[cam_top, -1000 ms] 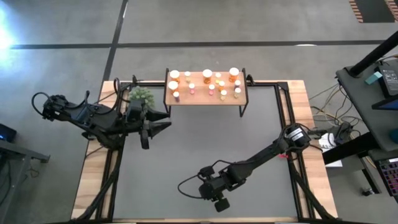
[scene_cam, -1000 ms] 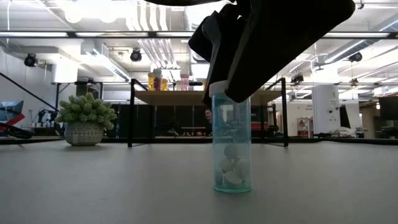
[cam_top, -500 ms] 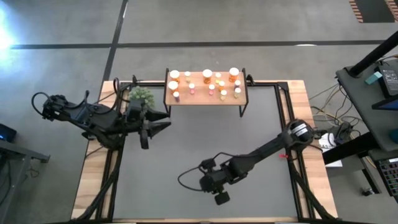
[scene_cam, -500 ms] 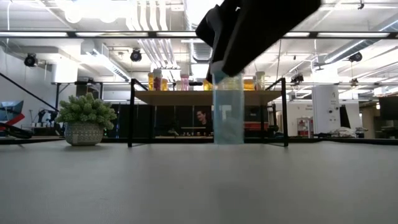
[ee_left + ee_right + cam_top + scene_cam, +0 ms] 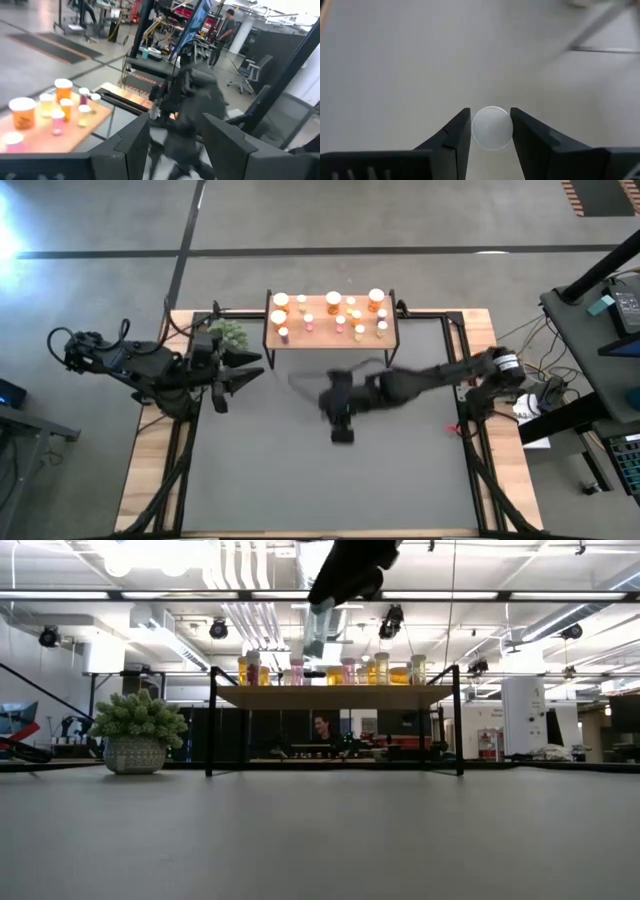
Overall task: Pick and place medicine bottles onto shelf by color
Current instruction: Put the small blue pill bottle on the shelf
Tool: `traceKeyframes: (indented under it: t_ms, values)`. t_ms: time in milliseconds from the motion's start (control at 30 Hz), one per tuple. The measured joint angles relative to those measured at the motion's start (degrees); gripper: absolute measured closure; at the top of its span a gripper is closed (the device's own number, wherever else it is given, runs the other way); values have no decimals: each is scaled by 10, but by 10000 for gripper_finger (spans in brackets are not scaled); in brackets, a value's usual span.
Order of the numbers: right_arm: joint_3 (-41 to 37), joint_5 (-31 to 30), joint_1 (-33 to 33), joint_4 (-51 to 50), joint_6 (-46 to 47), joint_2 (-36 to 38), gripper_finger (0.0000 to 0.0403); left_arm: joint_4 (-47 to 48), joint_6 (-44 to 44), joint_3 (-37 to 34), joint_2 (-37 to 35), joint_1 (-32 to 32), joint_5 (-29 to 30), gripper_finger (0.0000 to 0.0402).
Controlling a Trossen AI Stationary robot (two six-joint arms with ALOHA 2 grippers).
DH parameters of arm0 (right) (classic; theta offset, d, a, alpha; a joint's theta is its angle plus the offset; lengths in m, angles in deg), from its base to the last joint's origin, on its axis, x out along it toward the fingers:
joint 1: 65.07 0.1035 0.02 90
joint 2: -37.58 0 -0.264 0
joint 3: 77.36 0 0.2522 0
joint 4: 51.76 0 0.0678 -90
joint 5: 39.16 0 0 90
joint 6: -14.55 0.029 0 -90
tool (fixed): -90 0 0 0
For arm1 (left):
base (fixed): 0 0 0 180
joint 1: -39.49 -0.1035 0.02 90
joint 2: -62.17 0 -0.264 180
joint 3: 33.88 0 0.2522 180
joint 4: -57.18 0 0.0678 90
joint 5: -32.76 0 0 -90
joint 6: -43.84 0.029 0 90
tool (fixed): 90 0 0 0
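Right gripper [image 5: 490, 131] pinches a white-capped bottle [image 5: 492, 127], airborne at 6 o'clock of the shelf [image 5: 330, 337], which looks nearly full. Left gripper [image 5: 243, 371] waits half-spread at 9 o'clock.

Shelf at the mat's far edge, plant to its left

The medicine bottles [image 5: 335, 315] stood on the shelf [image 5: 330, 337]; the right gripper [image 5: 342, 423] held a bottle [image 5: 492, 127] above the mat [image 5: 330, 470], before the shelf.
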Motion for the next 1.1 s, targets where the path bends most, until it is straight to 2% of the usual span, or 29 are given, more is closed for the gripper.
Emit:
traceKeyframes:
  t_ms: [67, 267, 400, 500, 633, 800, 967, 1100]
  values:
    - [0, -1, -38, 2, 27, 17, 285, 0, 17, 0, -4, 0, 9, 240]
    - [0, -4, -163, 1, 193, 48, 280, -1, 76, 0, -10, -1, 60, 240]
    - [10, -26, -214, 8, 202, 51, 275, -6, 131, 1, -16, -1, 104, 240]
    - [28, -55, -230, 9, 195, 42, 276, -6, 163, 1, -26, -1, 137, 240]
    - [69, -57, -235, -11, 190, 15, 280, -6, 180, 1, -43, -1, 167, 240]
    - [156, -63, -235, -94, 185, -42, 280, -6, 219, 1, -72, -1, 167, 240]
    - [247, -125, -236, -203, 173, -100, 278, -5, 235, 1, -91, -1, 167, 240]
    - [281, -136, -236, -222, 160, -128, 280, -3, 236, 1, -93, -1, 167, 240]
